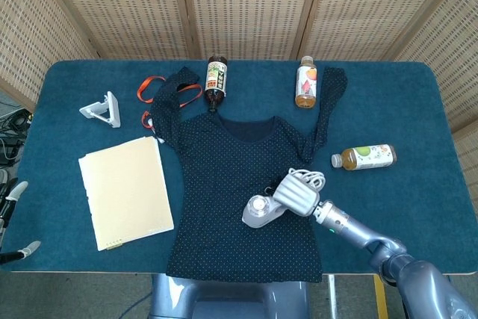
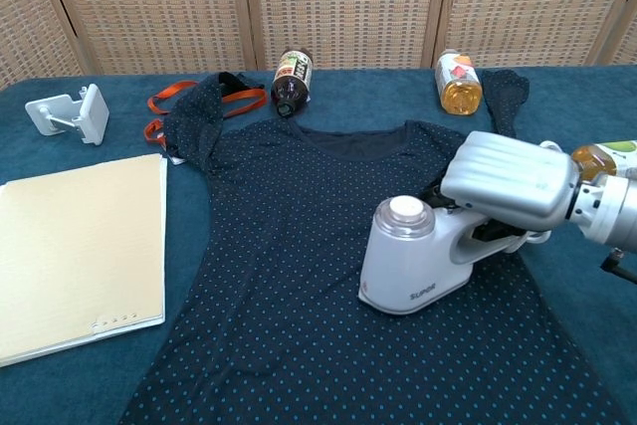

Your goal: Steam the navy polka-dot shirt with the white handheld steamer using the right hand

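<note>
Desk (image 1: 418, 95), covered in blue cloth, carries every item shown. Navy polka-dot shirt (image 1: 224, 184) lies flat at the centre, neckline toward the screen, hem toward the robot, sleeves spread to either side. Cream folder (image 1: 125, 190) lies just beside the shirt on the robot's left side of the desk.

Right hand (image 2: 508, 189) reaches in from the right edge; its fingers (image 2: 493, 174) are clenched around the handle of the white handheld steamer (image 2: 413, 256). The steamer stands base-down on the right part of the shirt's body, below the right sleeve, with its coiled white cord (image 1: 308, 178) bunched behind the hand. Left hand (image 1: 13, 218) shows only at the left margin of the head view; its fingers are released.

3 bottles lie around the shirt: a dark bottle (image 1: 216, 78) at the collar, an orange bottle (image 1: 305, 81) by the right sleeve, and a green-label bottle (image 1: 364, 157) well apart on the right. A white stand (image 1: 102, 109) and an orange strap (image 1: 151, 89) lie near the left sleeve.

Step in hand, as judged: the steaming pass itself, with the base on the fabric. The next move calls for sliding the steamer across unsteamed fabric while keeping the base flat, and for avoiding dragging or bunching the cloth.
</note>
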Robot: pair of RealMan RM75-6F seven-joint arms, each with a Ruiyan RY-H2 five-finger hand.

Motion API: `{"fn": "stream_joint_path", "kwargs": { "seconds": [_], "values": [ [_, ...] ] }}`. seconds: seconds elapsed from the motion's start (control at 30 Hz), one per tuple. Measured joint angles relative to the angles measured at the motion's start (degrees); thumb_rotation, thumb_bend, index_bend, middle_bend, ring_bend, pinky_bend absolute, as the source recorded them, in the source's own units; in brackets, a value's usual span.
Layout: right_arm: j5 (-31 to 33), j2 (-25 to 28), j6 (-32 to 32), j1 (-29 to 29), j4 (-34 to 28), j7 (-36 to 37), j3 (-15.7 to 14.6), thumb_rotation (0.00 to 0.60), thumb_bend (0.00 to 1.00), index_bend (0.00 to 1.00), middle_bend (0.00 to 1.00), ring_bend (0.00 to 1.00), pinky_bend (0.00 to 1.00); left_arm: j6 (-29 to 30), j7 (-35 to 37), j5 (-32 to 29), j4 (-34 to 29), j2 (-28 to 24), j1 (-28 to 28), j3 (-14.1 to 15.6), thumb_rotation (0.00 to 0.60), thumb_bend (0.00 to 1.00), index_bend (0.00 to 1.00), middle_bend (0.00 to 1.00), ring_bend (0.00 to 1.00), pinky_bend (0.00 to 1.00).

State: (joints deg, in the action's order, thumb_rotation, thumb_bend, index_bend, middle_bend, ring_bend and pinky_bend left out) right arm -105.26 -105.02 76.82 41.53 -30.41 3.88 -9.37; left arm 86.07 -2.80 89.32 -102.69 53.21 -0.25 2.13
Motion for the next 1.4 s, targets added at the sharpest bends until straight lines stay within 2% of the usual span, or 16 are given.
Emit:
{"fn": "stream_joint_path", "kwargs": {
  "seconds": [0.2,0.47,0.8,1.1,1.4],
  "values": [
    [1.3,-0.3,-0.9,-0.9,3.5,2.7,0.5,0.600,1.00,0.87,0.72,0.72,0.94,0.0,-0.1,0.0,-0.1,0.0,0.0,0.0,0.600,0.00,0.00,0.00,0.00,0.00],
    [-0.8,-0.8,2.9,-0.5,1.6,3.4,-0.5,0.600,1.00,0.87,0.72,0.72,0.94,-0.1,0.0,-0.1,0.0,0.1,0.0,0.0,0.600,0.00,0.00,0.00,0.00,0.00],
    [-5.2,-2.8,5.4,1.4,-4.1,-2.9,-2.2,0.600,1.00,0.87,0.72,0.72,0.94,0.1,0.4,-0.2,0.1,-0.1,0.1,0.0,0.600,0.00,0.00,0.00,0.00,0.00],
    [-7.6,-3.5,5.9,3.2,-9.6,-7.4,-2.4,0.600,1.00,0.87,0.72,0.72,0.94,0.0,0.9,-0.4,0.4,-0.2,0.0,-0.1,0.600,0.00,0.00,0.00,0.00,0.00],
    [-8.4,-2.9,5.0,2.6,-9.1,-9.9,-3.3,0.600,1.00,0.87,0.72,0.72,0.94,0.3,1.2,-0.2,0.4,-0.3,0.2,-0.1,0.600,0.00,0.00,0.00,0.00,0.00]
  ]
}}
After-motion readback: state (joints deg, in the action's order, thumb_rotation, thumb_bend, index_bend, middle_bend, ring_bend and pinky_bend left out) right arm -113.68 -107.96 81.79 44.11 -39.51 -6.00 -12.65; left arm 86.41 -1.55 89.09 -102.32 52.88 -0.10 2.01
